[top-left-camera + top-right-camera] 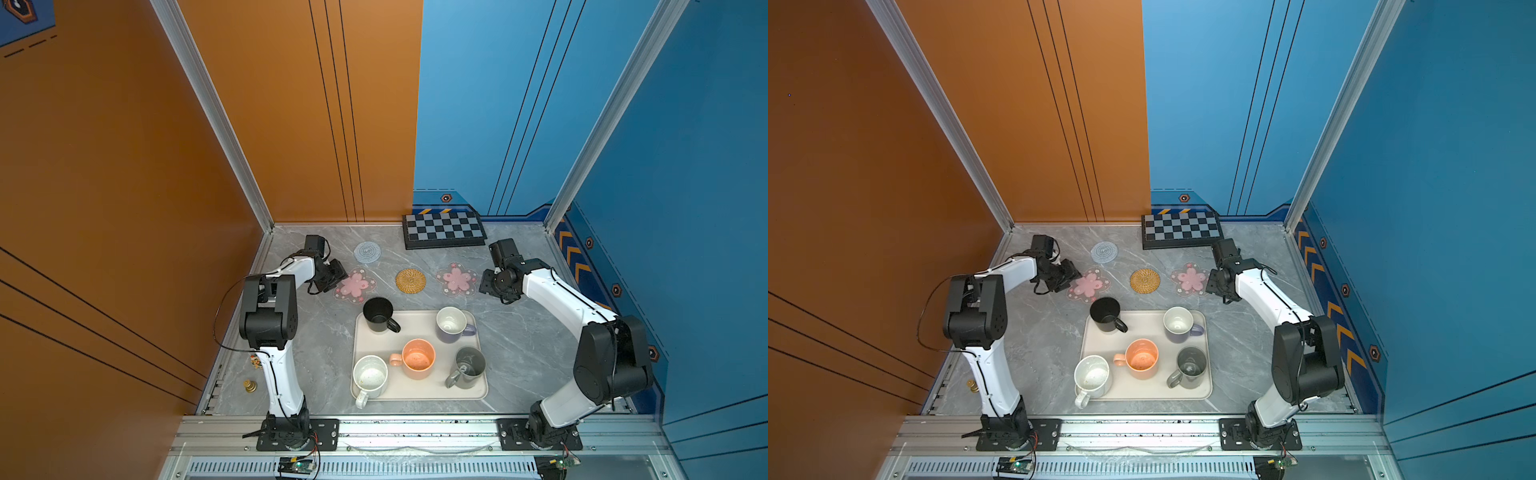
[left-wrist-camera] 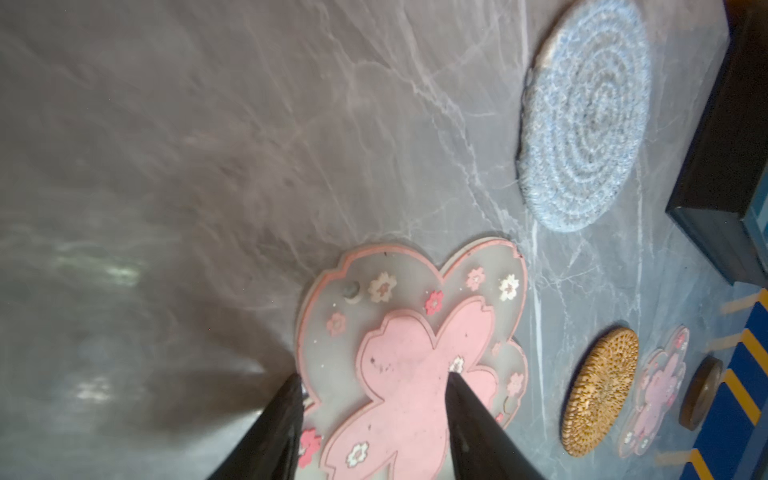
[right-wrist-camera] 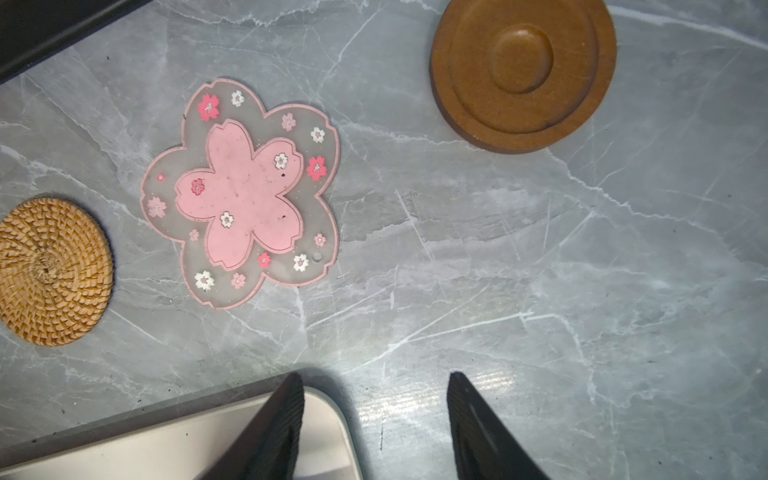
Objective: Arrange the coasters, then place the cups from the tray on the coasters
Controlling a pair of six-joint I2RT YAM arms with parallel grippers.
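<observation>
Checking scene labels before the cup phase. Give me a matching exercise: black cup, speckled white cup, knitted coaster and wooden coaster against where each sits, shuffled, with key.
Things
1. black cup
2. speckled white cup
3. knitted coaster
4. wooden coaster

Places
A. on the table, beside the checkered board
B. near-left corner of the tray
C. far-left corner of the tray, next to a pink flower coaster
D. hidden in both top views, seen only from the wrists

Pairs: 1-C, 2-B, 3-A, 4-D

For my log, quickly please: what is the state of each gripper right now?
Left gripper: open, holding nothing, over the pink flower-shaped coaster.
Right gripper: open, holding nothing, over the grey marbled table.
</observation>
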